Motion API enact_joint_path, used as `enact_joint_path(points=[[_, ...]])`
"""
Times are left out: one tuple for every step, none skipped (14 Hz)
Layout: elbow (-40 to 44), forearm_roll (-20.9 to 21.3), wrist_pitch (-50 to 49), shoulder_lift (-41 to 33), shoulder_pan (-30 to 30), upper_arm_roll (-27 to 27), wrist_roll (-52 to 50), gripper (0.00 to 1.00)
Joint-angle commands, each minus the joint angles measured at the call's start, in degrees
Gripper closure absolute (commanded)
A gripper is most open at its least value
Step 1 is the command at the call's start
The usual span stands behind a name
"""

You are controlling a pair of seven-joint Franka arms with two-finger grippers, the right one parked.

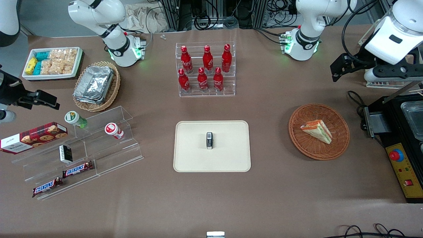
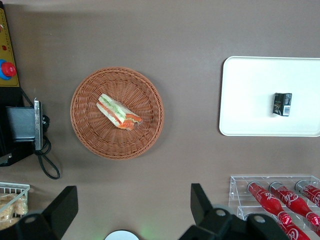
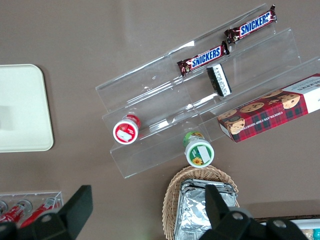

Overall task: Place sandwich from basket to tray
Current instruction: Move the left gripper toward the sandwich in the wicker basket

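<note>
Woven wicker basket (image 1: 319, 131), smooth matt tray (image 1: 211, 164)

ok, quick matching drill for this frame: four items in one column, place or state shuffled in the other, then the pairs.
Items
1. sandwich
2. small dark box
3. red bottles
4. gripper

Place or state
A. in a clear tiered rack
B. open, raised, not over the basket
C. on the tray
D. in the basket

Pairs: 1-D, 2-C, 3-A, 4-B
</note>
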State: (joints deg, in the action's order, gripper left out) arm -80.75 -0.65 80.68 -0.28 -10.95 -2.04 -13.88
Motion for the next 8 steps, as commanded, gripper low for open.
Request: enact_joint_path(points=[[1.65, 0.83, -3.84, 0.46, 0.14, 0.02, 0.17, 0.00], [1.73, 0.83, -3.86, 0.46, 0.05, 0.19, 0.26, 0.00], [1.82, 0.83, -3.86, 0.54, 0.05, 0.28, 0.17, 0.00], [1.74, 1.00, -3.86, 0.54, 0.05, 0.55, 0.09, 0.00], [1.65, 1.70, -3.86, 0.72, -0.03, 1.51, -0.26, 0.00], [1.21, 1.88, -3.95, 0.63, 0.05, 1.95, -2.27, 0.00], [0.25, 1.88, -3.69, 0.63, 0.05, 3.26, -4.64, 0.00], [-0.11, 1.88, -3.60, 0.72, 0.05, 4.75, -6.40, 0.00]])
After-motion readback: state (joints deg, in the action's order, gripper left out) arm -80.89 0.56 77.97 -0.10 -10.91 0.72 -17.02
